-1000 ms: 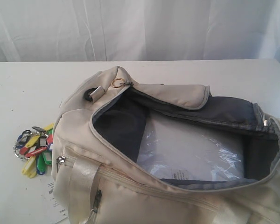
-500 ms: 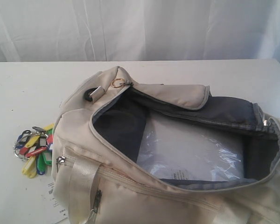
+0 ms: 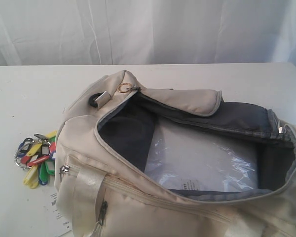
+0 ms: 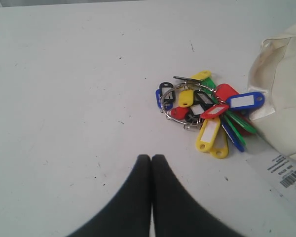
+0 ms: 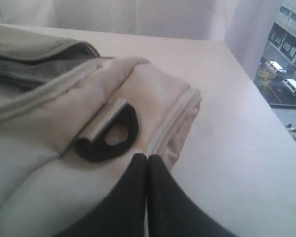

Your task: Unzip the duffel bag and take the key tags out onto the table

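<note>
The cream duffel bag [image 3: 138,197] lies unzipped on the white table [image 3: 29,94], its dark grey lining showing. The key tags [image 3: 35,158] lie in a red, yellow, green and blue bunch on the table beside the bag's left end, touching it. In the left wrist view the key tags [image 4: 209,113] rest on the table just beyond my left gripper [image 4: 151,158], which is shut and empty. My right gripper [image 5: 147,158] is shut and empty over an end of the duffel bag [image 5: 49,168], near a black D-ring [image 5: 111,136]. Neither arm shows in the exterior view.
A clear plastic packet [image 3: 202,160] lies inside the open bag. A white barcode label [image 3: 59,210] lies on the table by the bag's front left corner; the same label [image 4: 286,175] shows in the left wrist view. White curtains [image 3: 148,29] hang behind the table.
</note>
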Controlling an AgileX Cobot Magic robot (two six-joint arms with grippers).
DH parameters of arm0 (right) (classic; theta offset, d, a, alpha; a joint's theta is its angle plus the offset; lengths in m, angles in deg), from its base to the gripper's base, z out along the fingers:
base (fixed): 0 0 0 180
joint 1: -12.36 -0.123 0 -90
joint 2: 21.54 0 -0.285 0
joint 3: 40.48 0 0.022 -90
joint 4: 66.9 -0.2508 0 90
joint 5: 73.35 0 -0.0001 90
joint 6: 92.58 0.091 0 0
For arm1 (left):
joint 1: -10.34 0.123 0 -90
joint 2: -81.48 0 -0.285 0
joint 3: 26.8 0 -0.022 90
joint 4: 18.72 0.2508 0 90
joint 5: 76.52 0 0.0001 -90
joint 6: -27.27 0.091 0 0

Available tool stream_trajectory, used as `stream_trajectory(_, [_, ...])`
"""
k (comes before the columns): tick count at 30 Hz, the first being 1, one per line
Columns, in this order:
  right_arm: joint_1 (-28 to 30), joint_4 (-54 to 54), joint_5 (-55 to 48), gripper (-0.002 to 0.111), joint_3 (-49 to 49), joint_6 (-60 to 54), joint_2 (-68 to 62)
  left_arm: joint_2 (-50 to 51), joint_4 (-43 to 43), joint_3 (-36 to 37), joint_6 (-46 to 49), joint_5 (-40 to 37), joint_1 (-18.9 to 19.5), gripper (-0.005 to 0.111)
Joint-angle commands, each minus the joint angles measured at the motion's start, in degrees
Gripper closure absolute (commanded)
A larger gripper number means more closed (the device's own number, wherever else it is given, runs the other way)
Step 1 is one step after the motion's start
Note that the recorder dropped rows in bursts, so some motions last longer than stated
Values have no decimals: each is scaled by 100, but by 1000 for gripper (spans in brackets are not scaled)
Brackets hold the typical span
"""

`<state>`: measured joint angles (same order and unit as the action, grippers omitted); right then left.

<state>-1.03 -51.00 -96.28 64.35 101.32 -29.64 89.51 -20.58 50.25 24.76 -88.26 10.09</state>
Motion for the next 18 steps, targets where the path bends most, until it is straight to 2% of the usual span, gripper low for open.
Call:
stream_trajectory(1, [41,39,159,108,-205,7,31,-25,-65,17,-42,19,14,107])
stream_trajectory(8, [30,-3,260,108,-205,7,31,-25,-65,17,-42,19,14,107])
stream_trajectory(13, [30,-1203,328,108,-205,-60,31,-25,-65,17,-42,19,14,107])
stream_trajectory(18, [30,-1344,328,108,-205,-156,31,-25,-65,17,-42,19,14,107])
